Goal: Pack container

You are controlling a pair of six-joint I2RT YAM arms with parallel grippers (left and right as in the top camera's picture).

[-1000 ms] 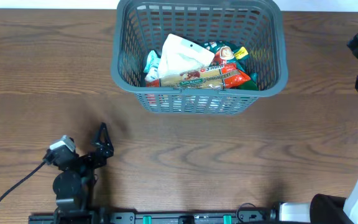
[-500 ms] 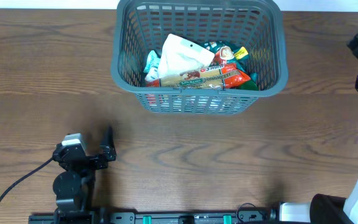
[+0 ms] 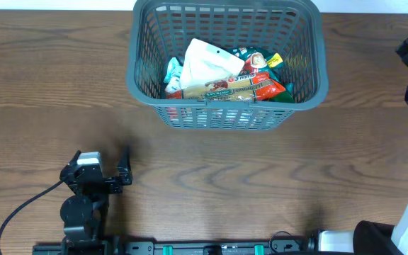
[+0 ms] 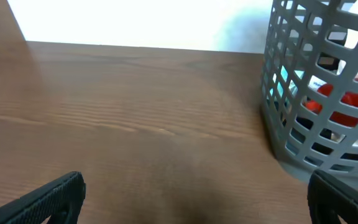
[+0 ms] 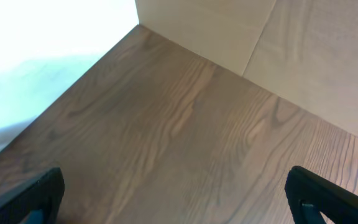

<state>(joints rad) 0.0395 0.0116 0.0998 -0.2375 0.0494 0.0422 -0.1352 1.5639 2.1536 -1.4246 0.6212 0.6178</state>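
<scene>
Overhead view, lower left of frame: left hand (image 3: 101,160) sits low over the brown wood-grain desk (image 3: 261,177), fingers spread wide, released, nothing between them. A black cable (image 3: 18,214) trails from the arm toward the bottom left corner. Left wrist view confirms this: both dark fingertips (image 4: 55,196) are at the bottom corners, with bare desk between.

Upper centre of frame: large dark grey plastic basket with lattice-slotted sides (image 3: 218,117) stands upright on the desk, well apart from the left hand. It shows at the right edge of the left wrist view.

Inside the basket, left to right:
- light blue packet (image 3: 171,71) against the left wall
- white pouch (image 3: 207,60) lying tilted on top
- long red-and-tan packet (image 3: 231,86) along the near wall
- green packet (image 3: 258,57) with a yellow-tipped item (image 3: 275,60) beside it

Right wrist view: right hand (image 5: 173,202) is fully spread and released, over bare desk. A tan cardboard box (image 5: 278,43) fills the upper right.
</scene>
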